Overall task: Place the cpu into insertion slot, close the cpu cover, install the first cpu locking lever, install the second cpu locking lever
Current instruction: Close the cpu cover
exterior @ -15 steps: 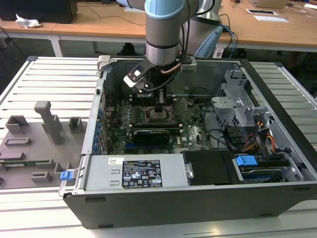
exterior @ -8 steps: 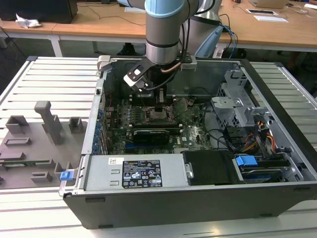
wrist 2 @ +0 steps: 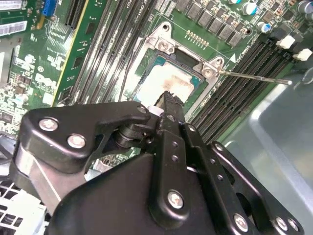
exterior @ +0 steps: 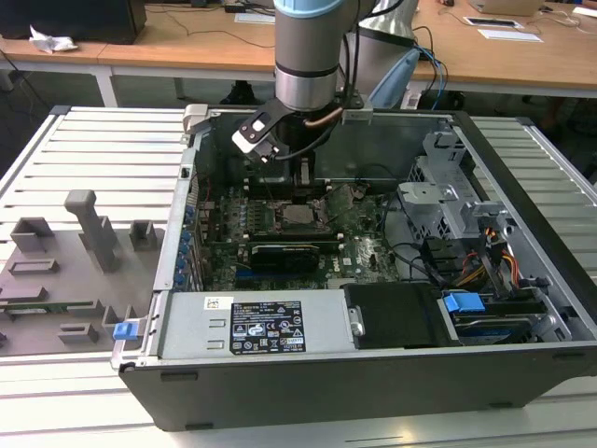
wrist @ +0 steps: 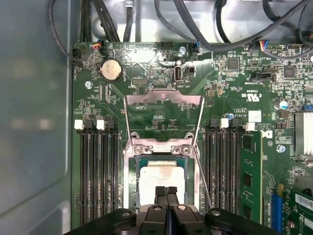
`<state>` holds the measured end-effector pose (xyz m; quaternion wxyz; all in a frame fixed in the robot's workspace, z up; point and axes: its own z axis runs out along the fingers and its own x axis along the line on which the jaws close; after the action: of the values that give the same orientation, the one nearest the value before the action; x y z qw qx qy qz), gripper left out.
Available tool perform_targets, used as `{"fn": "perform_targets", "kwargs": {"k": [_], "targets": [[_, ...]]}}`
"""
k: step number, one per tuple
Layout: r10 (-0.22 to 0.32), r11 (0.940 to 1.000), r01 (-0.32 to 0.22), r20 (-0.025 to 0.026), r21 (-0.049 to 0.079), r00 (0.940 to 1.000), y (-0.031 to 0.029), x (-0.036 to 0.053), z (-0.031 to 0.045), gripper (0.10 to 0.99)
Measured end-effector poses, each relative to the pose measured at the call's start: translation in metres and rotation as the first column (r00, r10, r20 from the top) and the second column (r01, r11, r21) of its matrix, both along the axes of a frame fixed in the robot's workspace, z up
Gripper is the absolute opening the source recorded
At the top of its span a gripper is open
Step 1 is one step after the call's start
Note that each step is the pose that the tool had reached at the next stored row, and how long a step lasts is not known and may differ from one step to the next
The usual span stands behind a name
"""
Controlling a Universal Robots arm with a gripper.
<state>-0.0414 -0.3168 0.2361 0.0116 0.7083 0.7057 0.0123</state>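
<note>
The cpu [wrist: 161, 177], a square chip with a pale, smeared top, lies flat in the insertion slot [wrist: 131, 186] on the green board; it also appears in the second wrist view [wrist 2: 164, 81] and the exterior view [exterior: 300, 217]. The cpu cover [wrist: 164, 100], a silver frame with a cut-out centre, stands swung open off its hinge beyond the slot. A thin locking lever [wrist: 203, 181] angles free along one side of the socket [wrist 2: 254, 77]. My gripper [wrist: 166, 192] is shut with nothing between its fingers, tips just over the chip's near edge [wrist 2: 168, 98] [exterior: 300, 191].
Long black memory slots [wrist: 98, 171] flank the socket on both sides. A coin battery [wrist: 110, 70] and cables [wrist: 195, 24] lie beyond the cover. The case wall [wrist: 34, 122] runs close by. In the exterior view a black card [exterior: 284, 254], power supply [exterior: 266, 327] and drive cage [exterior: 448, 196] surround the board.
</note>
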Motion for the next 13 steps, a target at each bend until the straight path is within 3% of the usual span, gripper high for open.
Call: {"fn": "perform_targets", "kwargs": {"k": [13], "targets": [[0.000,1.0000,0.000,0.0000,0.000,1.0000,0.0008,0.0000,0.0288,0.106]]}}
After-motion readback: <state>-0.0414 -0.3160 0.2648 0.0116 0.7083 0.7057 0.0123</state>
